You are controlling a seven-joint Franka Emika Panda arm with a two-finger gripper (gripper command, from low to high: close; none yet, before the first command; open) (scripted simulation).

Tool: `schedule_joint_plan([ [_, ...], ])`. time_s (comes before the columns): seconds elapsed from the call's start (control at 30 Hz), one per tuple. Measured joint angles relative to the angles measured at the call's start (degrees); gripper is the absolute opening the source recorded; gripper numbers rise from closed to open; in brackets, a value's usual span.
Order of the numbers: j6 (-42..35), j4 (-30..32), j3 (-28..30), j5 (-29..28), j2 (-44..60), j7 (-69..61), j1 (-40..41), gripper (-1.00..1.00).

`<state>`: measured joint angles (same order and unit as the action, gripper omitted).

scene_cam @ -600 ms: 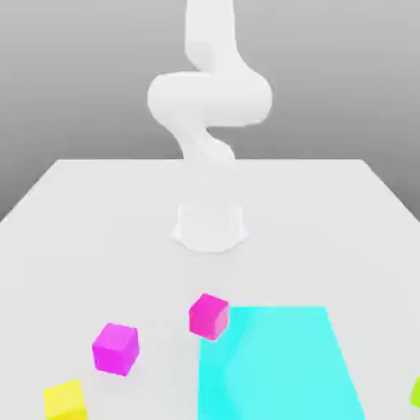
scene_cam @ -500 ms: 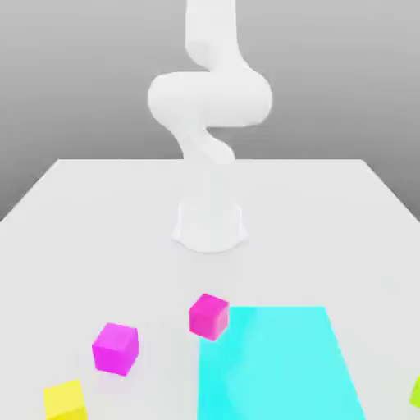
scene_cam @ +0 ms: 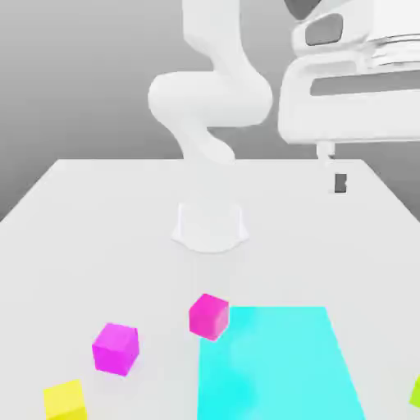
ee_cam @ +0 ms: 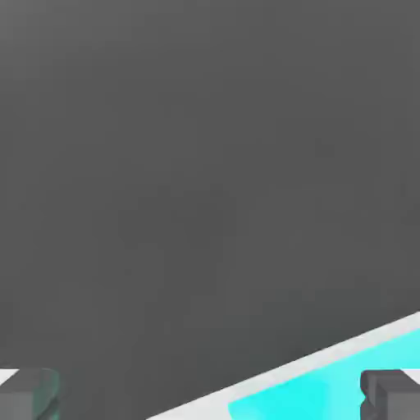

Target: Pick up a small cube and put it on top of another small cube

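The claw point(ee_cam: 210, 394) has swung into view, fingers apart and empty; both pink cubes point(scene_cam: 208, 317) sit untouched, well below it.

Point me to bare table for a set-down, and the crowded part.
Free: white table between the arm base and the cubes, plus most of the cyan patch. Crowded: near edge, with pink cube, magenta cube, yellow cube.
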<state>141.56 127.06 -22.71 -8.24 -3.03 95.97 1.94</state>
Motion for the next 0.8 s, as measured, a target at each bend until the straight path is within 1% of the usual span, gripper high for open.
schedule_joint_plan([
  [0.13, 1.6, -1.0, -0.3, -4.3, 8.8, 11.6, -3.9, 0.00],
  [0.27, 3.2, -2.0, 0.2, -7.6, 17.4, 22.4, -7.8, 0.00],
  [0.43, 5.7, -3.1, 1.8, -9.0, 27.6, 34.1, -14.2, 0.00],
  [0.57, 10.7, -5.0, 5.2, -12.2, 35.8, 38.6, -18.0, 0.00],
  [0.6, 11.9, -5.4, 6.1, -12.9, 37.5, 39.2, -18.7, -1.00],
  [0.8, 12.6, -5.7, 6.6, -13.2, 38.3, 39.4, -19.2, -1.00],
])
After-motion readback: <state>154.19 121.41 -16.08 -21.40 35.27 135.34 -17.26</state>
